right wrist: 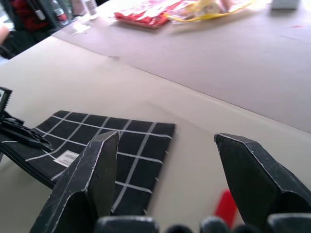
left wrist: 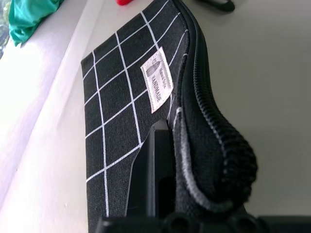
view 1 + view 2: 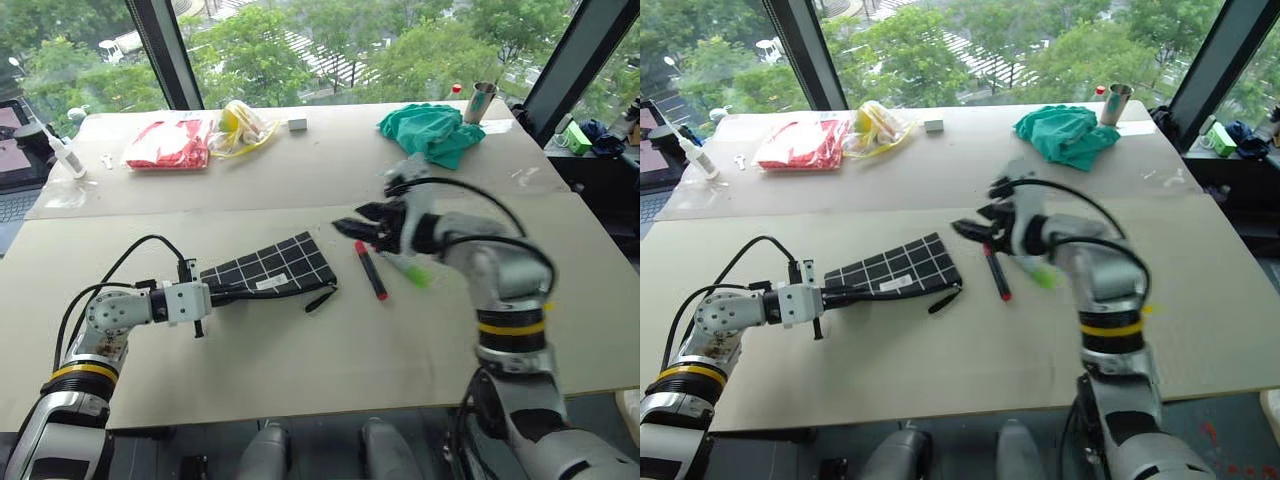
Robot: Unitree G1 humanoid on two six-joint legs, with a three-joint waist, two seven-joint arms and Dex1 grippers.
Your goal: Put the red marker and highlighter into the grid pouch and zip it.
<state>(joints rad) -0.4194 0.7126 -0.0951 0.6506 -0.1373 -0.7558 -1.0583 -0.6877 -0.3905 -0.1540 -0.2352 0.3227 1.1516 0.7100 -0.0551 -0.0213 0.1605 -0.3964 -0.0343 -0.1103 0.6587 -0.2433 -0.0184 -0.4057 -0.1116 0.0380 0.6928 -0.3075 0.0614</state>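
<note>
The grid pouch (image 3: 275, 265) lies flat on the near table, black with white lines and a small white label (image 2: 158, 80). My left gripper (image 3: 215, 293) is shut on its left end at the zipper edge, one black finger (image 2: 153, 170) lying on the fabric. The red marker (image 3: 371, 270) lies just right of the pouch, and the highlighter (image 3: 410, 270) with its green end sits right beside it. Above the marker hovers my right gripper (image 3: 350, 228), open and empty, pointing left toward the pouch (image 1: 112, 141). The marker's red tip (image 1: 224, 208) shows below its fingers.
The pouch's black pull cord (image 3: 320, 298) trails off its right corner. On the far table lie a red-and-white packet (image 3: 168, 143), a yellow bag (image 3: 243, 127), a small white block (image 3: 297, 124), a green cloth (image 3: 432, 132) and a metal cup (image 3: 482, 100). A white bottle (image 3: 63, 150) stands far left.
</note>
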